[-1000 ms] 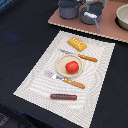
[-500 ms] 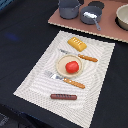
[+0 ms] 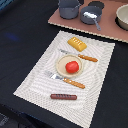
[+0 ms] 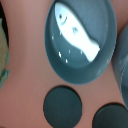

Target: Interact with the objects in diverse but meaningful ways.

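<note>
In the exterior view a red tomato (image 3: 72,66) sits on a round tan plate (image 3: 60,61) in the middle of a striped placemat (image 3: 35,82). A yellow-orange ridged bread block (image 3: 77,43) lies at the mat's far end. A brown sausage (image 3: 63,96) lies at its near end. Part of the gripper shows at the left edge of the wrist view. The wrist view looks straight down into a grey pot (image 4: 60,65) that holds a white toy fish (image 4: 77,32).
An orange-handled knife (image 3: 82,57) and fork (image 3: 67,81) flank the plate. Two grey pots (image 3: 69,7) (image 3: 91,16) and a pale bowl (image 3: 123,15) stand on a reddish-brown board (image 3: 107,31) at the back. Dark round discs (image 4: 62,106) show on the board beside the pot.
</note>
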Motion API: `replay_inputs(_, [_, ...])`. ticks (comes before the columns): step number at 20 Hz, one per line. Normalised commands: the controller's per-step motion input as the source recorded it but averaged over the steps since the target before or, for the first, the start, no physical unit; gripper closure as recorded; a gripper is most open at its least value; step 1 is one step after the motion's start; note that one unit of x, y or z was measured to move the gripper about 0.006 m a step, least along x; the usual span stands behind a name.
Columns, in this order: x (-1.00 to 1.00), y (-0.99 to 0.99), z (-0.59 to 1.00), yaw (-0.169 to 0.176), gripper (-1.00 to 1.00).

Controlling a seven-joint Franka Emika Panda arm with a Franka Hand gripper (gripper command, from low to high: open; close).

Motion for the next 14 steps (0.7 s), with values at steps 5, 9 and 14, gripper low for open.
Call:
replay_inputs(5, [0.00,-0.90,0.16,0.000,-1.00])
replay_inputs(9, [0.00,-0.94,0.11,0.000,-1.00])
replay_inputs(14, [0.00,-0.93,0.10,0.000,-1.00])
